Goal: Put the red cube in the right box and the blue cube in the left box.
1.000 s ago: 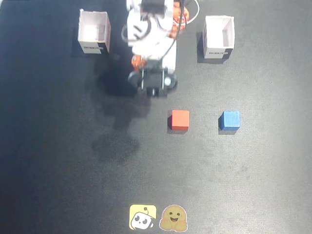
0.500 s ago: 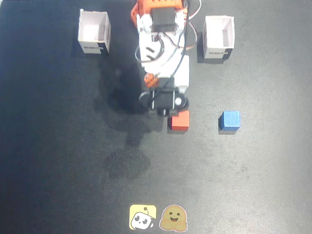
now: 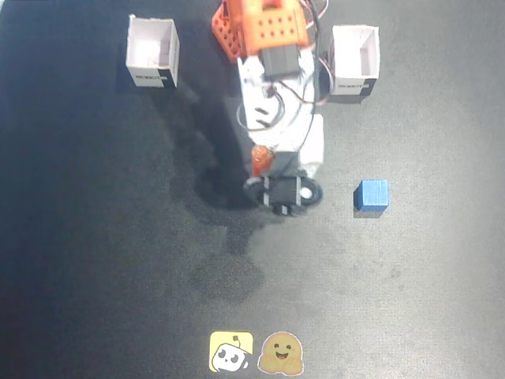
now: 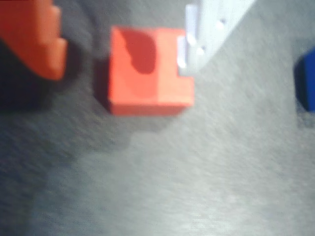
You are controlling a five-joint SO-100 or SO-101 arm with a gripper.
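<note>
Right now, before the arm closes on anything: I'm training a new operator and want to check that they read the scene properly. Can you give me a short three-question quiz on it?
1. True or false: the blue cube sits on the table, outside both boxes.
2. In the wrist view, what lies between the fingers of the gripper? A) the red cube B) the blue cube C) nothing
3. How many open-top boxes show in the fixed view, and does either hold anything?

Key:
1. True.
2. A.
3. Two: the pinkish-inside box at the picture's upper left and the white-walled box at its upper right. Both look empty.
</note>
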